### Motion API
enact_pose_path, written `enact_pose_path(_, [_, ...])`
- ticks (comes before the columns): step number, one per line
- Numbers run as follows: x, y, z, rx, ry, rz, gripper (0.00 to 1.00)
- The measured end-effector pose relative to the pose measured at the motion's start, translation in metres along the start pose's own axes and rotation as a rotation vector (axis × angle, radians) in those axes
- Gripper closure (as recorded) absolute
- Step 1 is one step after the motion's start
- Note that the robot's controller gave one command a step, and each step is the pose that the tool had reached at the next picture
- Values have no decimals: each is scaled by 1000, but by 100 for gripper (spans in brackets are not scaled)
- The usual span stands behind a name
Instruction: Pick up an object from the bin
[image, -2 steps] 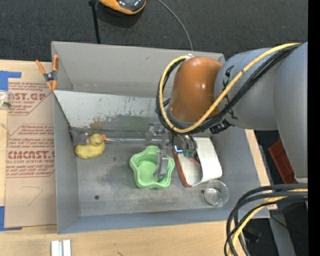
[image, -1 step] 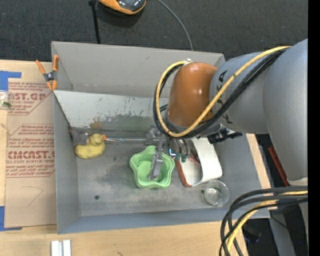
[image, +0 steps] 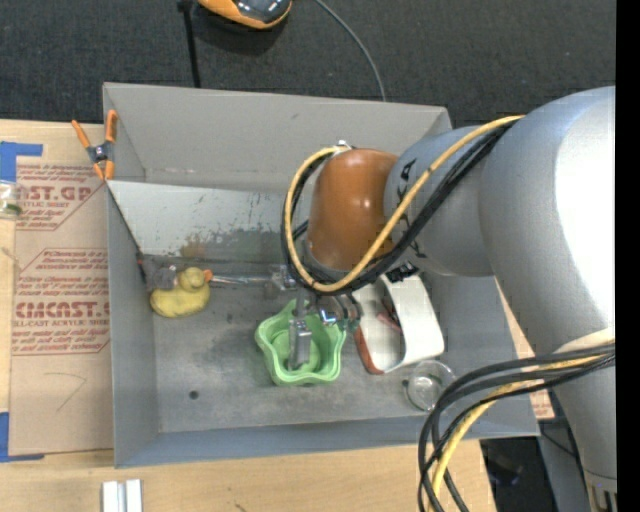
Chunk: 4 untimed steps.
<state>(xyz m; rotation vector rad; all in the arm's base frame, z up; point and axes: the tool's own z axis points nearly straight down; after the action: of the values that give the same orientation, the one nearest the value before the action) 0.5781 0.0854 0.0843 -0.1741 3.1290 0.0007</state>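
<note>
Nearest, a small clear round cap (image: 428, 386) lies by the front wall of the bin (image: 200, 440). Just behind it, the end effector (image: 300, 342) stands down inside a green flower-shaped ring (image: 272, 352) in the middle of the floor; how wide it stands I cannot tell. To lift this 1 thing well, it should probably bite 1 wall of the ring squarely and rise straight, clear of the white and red object (image: 415, 320) just beside it. Farther back on the left, a yellow rubber duck (image: 180, 296) sits well apart.
</note>
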Motion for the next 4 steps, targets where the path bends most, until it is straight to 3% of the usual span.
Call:
enact_pose_path(1, [-6, -15, 12, -3, -3, 175, 100])
enact_pose_path(4, [-5, -14, -3, -4, -1, 174, 100])
